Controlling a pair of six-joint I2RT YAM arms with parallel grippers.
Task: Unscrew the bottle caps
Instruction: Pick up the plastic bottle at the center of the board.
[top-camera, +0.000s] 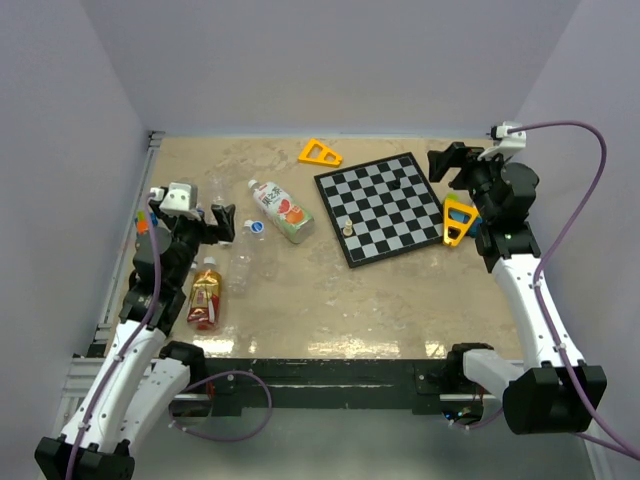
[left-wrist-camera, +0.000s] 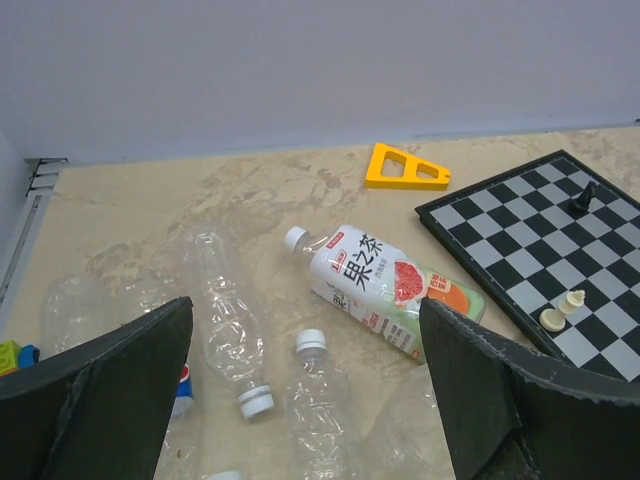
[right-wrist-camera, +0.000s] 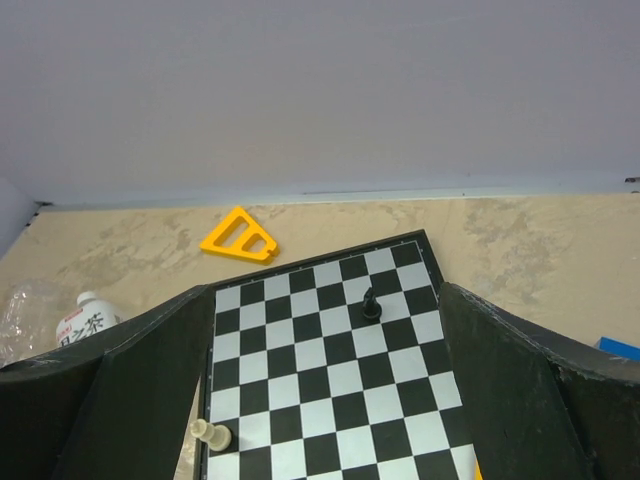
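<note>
Elbows bent, the left end effector and right end effector hover wide open and empty either side of the black-and-white chessboard, with small plastic bottles, white screw caps on, lying left of it.

6+ btls, 2 triangles, 1 chessbd

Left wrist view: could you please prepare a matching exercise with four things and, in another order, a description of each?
1. triangle frame
2. labelled bottle
3. upright chess piece
4. chessboard

A. black, on the board
B. yellow, near the back wall
C. black and white squares
D. lying on its side, white cap on

Pairs: 1-B, 2-D, 3-A, 4-C
</note>
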